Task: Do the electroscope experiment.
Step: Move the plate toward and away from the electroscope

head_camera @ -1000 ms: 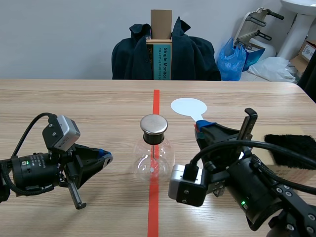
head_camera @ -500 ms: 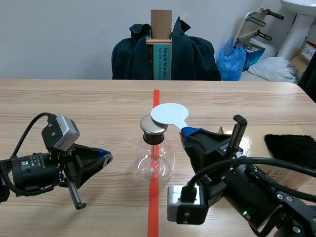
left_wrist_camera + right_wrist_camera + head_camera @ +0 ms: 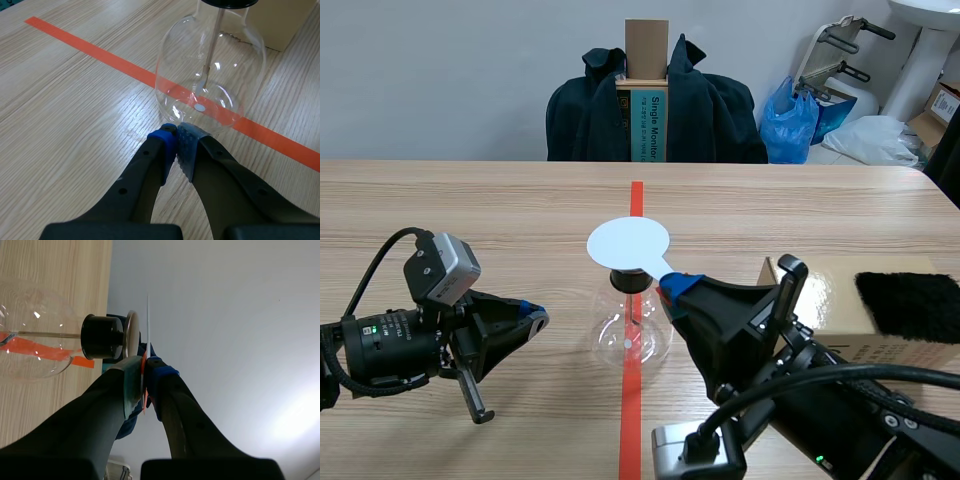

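Glass flask (image 3: 632,335) stands mid-bench on the red tape line (image 3: 636,200), w/ the white disc (image 3: 628,243) flat just over its metal cap (image 3: 131,335), a thin gap btwn them in the rt wrist view. The right gripper (image 3: 672,287) comes in from near right, fingers clenched on the disc's stem at its near-right edge. The left gripper (image 3: 532,318) lies low to the flask's left, fingers closed on nothing w/ tips just short of the glass wall. On the right a cardboard box (image 3: 840,300) w/ a black cloth (image 3: 910,305) sits close by the right arm, while the bench (image 3: 470,220) runs wide to the left & far side.
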### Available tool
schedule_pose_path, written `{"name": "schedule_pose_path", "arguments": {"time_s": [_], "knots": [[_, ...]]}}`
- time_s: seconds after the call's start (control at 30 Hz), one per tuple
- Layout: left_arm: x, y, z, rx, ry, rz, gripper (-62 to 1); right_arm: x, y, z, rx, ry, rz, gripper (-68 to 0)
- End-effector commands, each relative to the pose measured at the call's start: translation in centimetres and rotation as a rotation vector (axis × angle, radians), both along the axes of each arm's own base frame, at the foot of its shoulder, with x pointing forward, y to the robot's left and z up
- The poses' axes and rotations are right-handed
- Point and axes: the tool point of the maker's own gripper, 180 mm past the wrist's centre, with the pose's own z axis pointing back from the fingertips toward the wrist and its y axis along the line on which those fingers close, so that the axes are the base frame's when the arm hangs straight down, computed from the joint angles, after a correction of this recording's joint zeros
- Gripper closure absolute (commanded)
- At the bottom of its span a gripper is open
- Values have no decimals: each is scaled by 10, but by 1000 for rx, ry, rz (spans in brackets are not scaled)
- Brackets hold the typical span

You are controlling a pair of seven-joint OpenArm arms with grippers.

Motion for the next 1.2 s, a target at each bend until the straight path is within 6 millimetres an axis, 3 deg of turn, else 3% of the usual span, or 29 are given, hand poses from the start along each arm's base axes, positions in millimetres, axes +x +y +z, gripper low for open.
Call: {"name": "schedule_pose_path", "arguments": {"time_s": [0.0,0.53,1.17], "knots": [[4,-2,12,-29,-30,2,-31,4,-3,6,-1,-27,-3,-8],[4,-2,12,-29,-30,2,-31,13,-12,7,0,-30,-77,-8],[4,-1,11,-28,-30,2,-31,53,-75,10,7,-42,-497,-8]]}}
